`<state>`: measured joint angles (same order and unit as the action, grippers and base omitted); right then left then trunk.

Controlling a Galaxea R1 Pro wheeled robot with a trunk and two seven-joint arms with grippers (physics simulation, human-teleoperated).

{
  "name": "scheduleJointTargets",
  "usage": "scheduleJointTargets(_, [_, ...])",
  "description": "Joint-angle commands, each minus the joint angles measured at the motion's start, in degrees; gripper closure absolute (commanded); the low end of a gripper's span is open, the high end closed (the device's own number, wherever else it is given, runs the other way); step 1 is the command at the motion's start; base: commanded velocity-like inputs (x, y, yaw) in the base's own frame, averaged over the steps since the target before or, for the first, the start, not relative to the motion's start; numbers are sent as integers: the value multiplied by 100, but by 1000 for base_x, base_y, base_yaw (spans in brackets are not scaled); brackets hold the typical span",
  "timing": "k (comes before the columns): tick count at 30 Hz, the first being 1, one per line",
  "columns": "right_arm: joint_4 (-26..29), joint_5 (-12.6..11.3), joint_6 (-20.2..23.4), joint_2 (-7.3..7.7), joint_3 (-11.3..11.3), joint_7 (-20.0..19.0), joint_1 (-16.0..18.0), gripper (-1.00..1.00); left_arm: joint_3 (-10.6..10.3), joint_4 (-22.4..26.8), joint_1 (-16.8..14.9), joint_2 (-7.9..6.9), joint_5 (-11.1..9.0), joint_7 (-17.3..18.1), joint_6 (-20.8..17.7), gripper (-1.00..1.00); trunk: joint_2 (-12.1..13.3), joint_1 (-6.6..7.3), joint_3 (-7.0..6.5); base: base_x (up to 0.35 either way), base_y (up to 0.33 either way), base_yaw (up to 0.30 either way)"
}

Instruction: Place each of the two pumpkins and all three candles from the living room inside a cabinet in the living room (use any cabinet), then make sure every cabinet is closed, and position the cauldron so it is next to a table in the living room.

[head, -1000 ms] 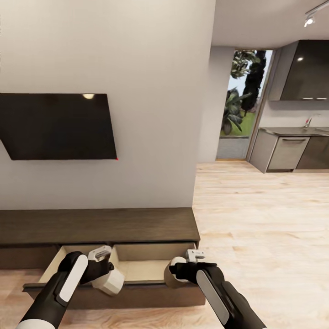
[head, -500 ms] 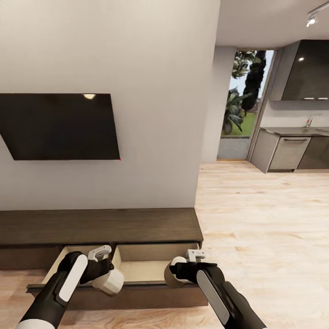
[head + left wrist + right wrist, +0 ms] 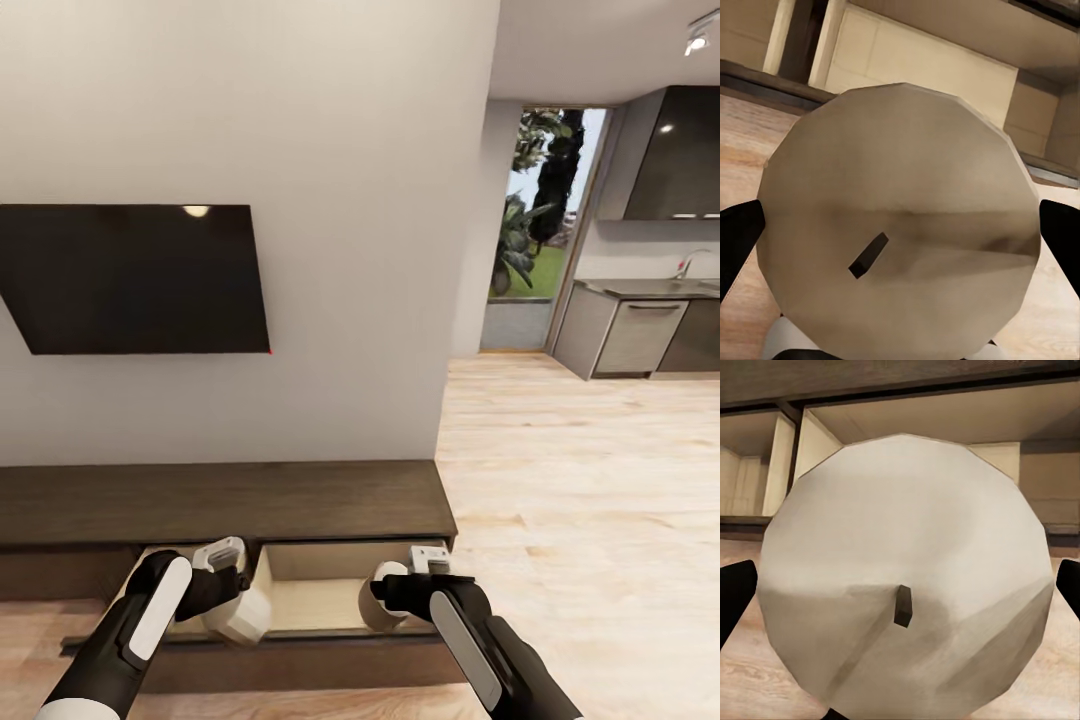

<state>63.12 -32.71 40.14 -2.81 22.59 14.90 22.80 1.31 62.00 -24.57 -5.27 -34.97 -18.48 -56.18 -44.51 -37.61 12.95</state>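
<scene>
Each gripper holds a candle: the left [image 3: 228, 585] with its candle [image 3: 240, 612], the right [image 3: 415, 585] with its candle [image 3: 378, 607], both in front of the open cabinet [image 3: 230, 500] drawers (not yet dropped in). Closing comes later.

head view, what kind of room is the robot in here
Most likely an open-plan home: a living room opening onto a kitchen. A dark flat screen hangs on the wall above a long low brown cabinet with its drawers pulled open, and kitchen cupboards with a sink tap stand at the far right.
</scene>
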Motion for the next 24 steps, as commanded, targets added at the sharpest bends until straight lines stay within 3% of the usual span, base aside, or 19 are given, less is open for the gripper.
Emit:
scheduleJointTargets(1, [7, -60, 11, 1, 10, 57, 5, 100, 1, 5, -4, -1, -64, -50, -16, 100, -7, -3, 9, 148, 30, 0])
scheduleJointTargets(24, [7, -60, 9, 0, 9, 49, 5, 100, -53, -22, -4, -1, -22, -57, -16, 100, -7, -3, 9, 135, 13, 0])
